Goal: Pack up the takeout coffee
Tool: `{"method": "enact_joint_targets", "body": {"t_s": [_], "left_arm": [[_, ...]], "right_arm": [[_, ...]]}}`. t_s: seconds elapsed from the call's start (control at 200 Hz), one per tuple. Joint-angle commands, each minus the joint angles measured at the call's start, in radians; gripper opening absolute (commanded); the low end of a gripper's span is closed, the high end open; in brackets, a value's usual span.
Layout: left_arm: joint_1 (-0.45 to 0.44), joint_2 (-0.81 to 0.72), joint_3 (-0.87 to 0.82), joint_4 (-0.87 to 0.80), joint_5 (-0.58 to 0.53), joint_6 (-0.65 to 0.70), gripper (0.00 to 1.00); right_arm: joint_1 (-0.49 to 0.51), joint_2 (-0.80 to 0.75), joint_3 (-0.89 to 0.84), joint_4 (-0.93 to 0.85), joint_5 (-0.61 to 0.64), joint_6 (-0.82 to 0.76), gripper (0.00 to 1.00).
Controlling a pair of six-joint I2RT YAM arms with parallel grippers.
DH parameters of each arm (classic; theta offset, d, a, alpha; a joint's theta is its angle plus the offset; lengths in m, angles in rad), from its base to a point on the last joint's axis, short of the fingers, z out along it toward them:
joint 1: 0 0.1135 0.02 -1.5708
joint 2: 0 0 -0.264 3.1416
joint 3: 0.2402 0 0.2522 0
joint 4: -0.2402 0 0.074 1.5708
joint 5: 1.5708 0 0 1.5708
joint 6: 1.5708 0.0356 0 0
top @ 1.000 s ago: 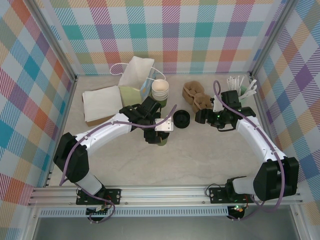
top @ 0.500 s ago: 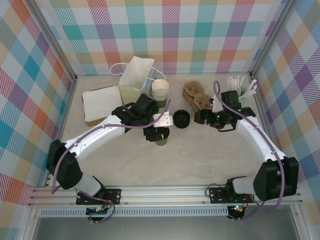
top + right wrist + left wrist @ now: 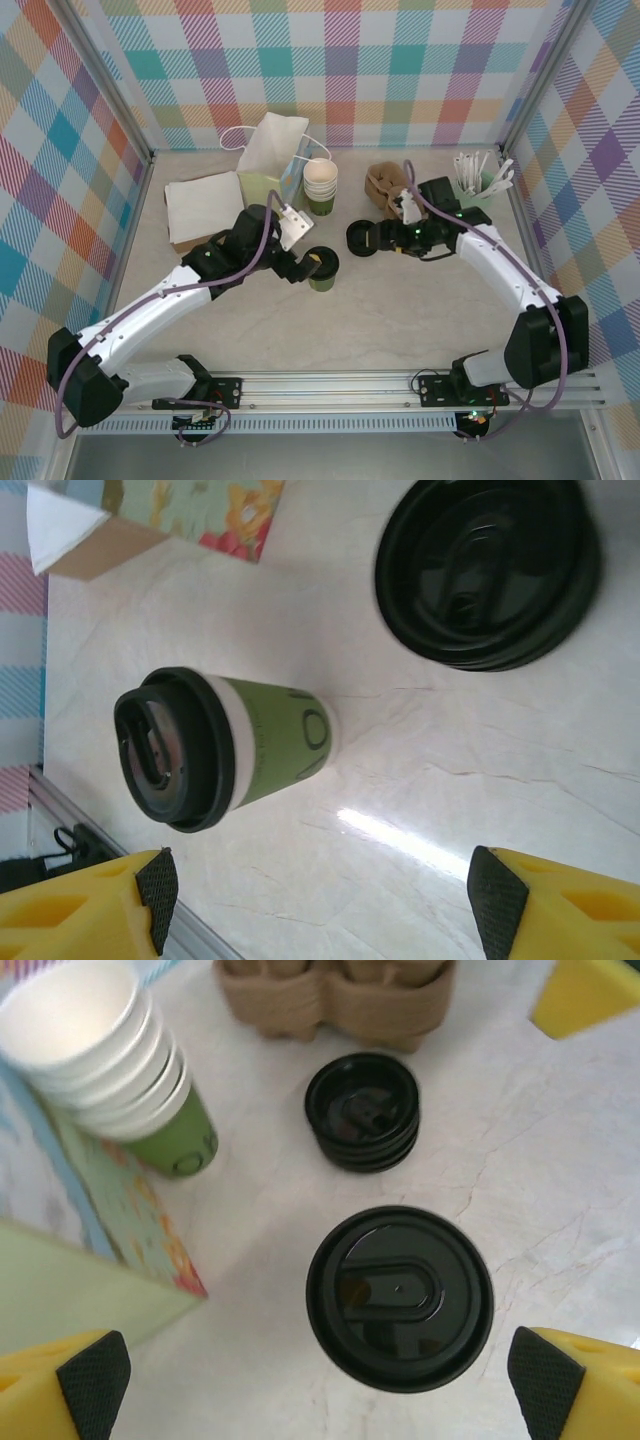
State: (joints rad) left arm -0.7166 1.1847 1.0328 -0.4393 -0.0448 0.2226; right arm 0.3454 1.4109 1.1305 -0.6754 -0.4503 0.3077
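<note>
The takeout coffee (image 3: 324, 268) stands upright mid-table, a green paper cup with its black lid on. In the left wrist view the lidded cup (image 3: 400, 1297) sits just beyond my open left gripper (image 3: 320, 1385), between the lines of its black fingertips (image 3: 95, 1380), untouched. From above, the left gripper (image 3: 303, 261) is just left of the cup. My right gripper (image 3: 386, 239) is open beside the stack of spare black lids (image 3: 361, 238). The right wrist view shows the cup (image 3: 225, 750) standing free, ahead and to the left of the open right gripper (image 3: 327, 892), with the lid stack (image 3: 490, 570) nearer.
A stack of nested cups (image 3: 320, 184) and a white paper bag (image 3: 272, 146) stand behind the coffee. A brown cup carrier (image 3: 385, 184) and a pot of white sticks (image 3: 480, 178) are at the back right. Folded napkins (image 3: 204, 206) lie at the left.
The left arm has drawn back to the left and away from the cup, its jaws wider. The right arm has swung left toward the lid stack.
</note>
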Motion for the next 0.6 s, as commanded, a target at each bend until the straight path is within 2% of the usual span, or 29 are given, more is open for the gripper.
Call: {"method": "enact_joint_targets", "body": {"t_s": [0.0, 0.09, 0.215, 0.315, 0.6], "left_arm": [[0.024, 0.019, 0.062, -0.132, -0.137, -0.379, 0.95], [0.035, 0.035, 0.076, -0.197, -0.089, -0.477, 0.92], [0.075, 0.039, 0.034, -0.176, 0.077, -0.607, 0.9], [0.093, 0.056, 0.01, -0.165, 0.168, -0.679, 0.87], [0.128, 0.142, -0.013, -0.107, 0.271, -0.721, 0.82]], "right_arm": [[0.055, 0.055, 0.071, -0.01, -0.011, 0.015, 0.78], [0.095, 0.102, 0.108, -0.012, -0.014, 0.02, 0.78], [0.14, 0.168, 0.161, -0.028, -0.016, 0.023, 0.78], [0.166, 0.21, 0.193, -0.039, -0.014, 0.025, 0.78], [0.199, 0.299, 0.251, -0.062, -0.013, 0.036, 0.77]]}}
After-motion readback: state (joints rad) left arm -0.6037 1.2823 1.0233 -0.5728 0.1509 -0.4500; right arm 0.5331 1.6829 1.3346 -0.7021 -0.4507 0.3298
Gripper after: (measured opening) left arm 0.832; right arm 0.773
